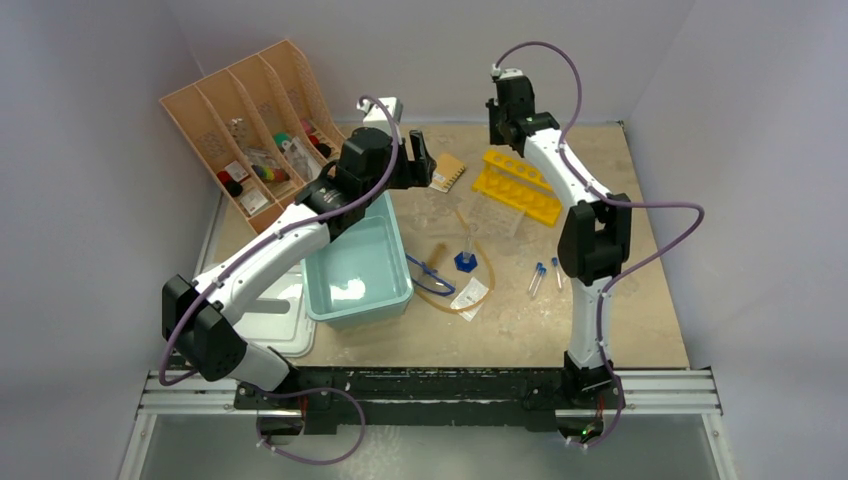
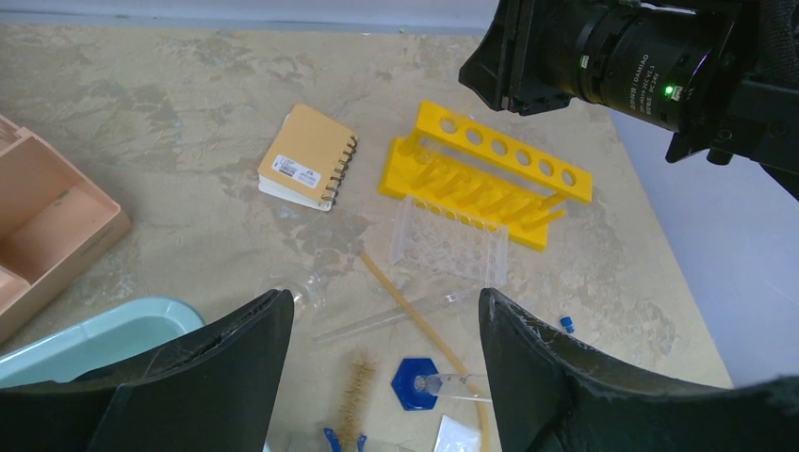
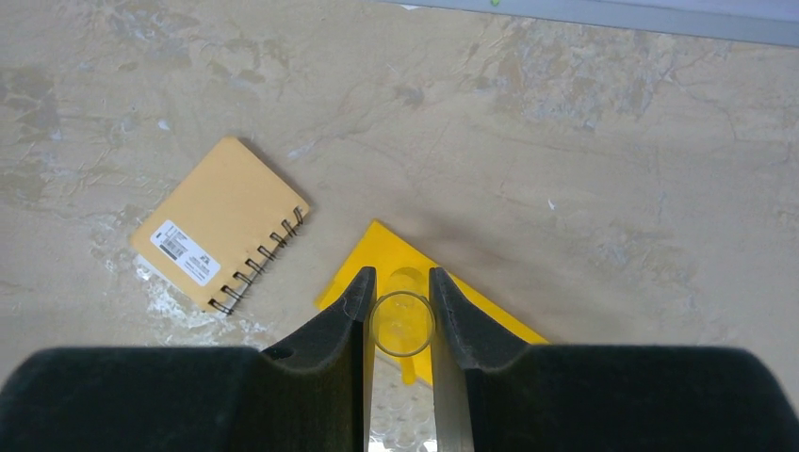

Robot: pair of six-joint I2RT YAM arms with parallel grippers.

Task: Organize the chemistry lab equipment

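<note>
The right gripper was clamped on a clear test tube. It held the tube upright, open mouth toward the wrist camera, over one end of the yellow rack on the far right of the table. The left gripper hung with its jaws wide apart and empty, left of that rack.

The step in hand looked like seating this tube in a rack hole. The next move probably called for a straight, slow descent with the tube centred on the hole. Release should come only once the tube sat, since a tilt could catch the rim.

Nearest the arms lay the blue-rimmed goggles and the amber tubing. Just beyond them were the cylinder on its blue base, three blue-capped tubes to the right, and the brush. None of these had been put away yet. The teal tub sat to the left, and the notebook and the peach organiser lay farther back.

The fingers and the tube itself hid the hole below, so alignment could not be checked, and the tube's lower end was out of sight. From above, the tube could not be made out at all. The organiser's contents were too small to name.
</note>
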